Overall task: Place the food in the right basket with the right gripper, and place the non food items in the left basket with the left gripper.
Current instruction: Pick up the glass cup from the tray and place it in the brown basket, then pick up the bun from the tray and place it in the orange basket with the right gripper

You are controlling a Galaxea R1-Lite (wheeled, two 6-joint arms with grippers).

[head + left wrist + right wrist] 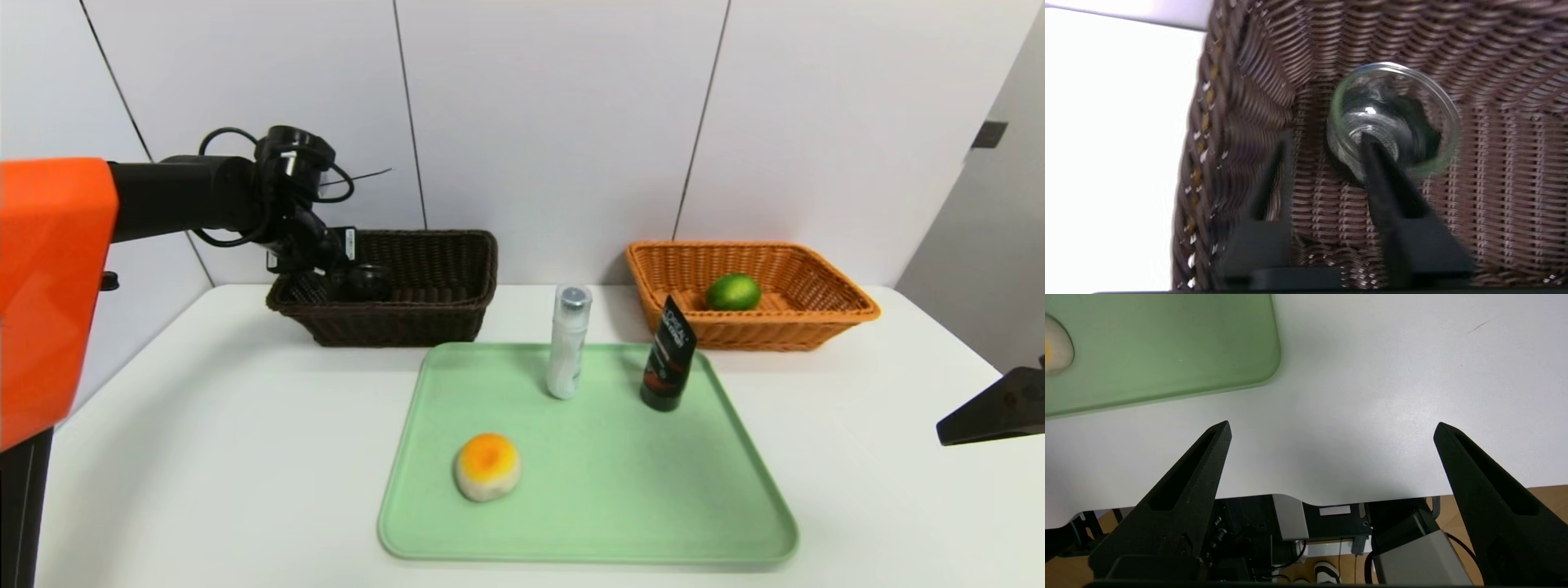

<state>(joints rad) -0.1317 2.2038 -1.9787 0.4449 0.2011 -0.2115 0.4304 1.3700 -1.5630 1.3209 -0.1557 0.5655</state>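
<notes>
1. We see the left gripper (1327, 143) reaching into the dark brown basket (424, 318) at the far left of the desk (204, 457); in the head view its fingers are hidden behind the basket wall.
2. From the left wrist, its fingers (1380, 171) stand a little apart. One crosses in front of a clear glass jar (1404, 110) lying on the basket floor, and blur keeps us from telling whether it touches.
3. The right gripper (1331, 428) hangs over the near desk edge, fingers spread wide and holding nothing; the head view cuts off all but a dark tip.
4. On the green tray (620, 506) stand a white bottle (567, 343) and a black tube (669, 355), with an orange-topped bun (486, 465) nearer us.
5. A lime (733, 291) lies in the orange basket (816, 327).
</notes>
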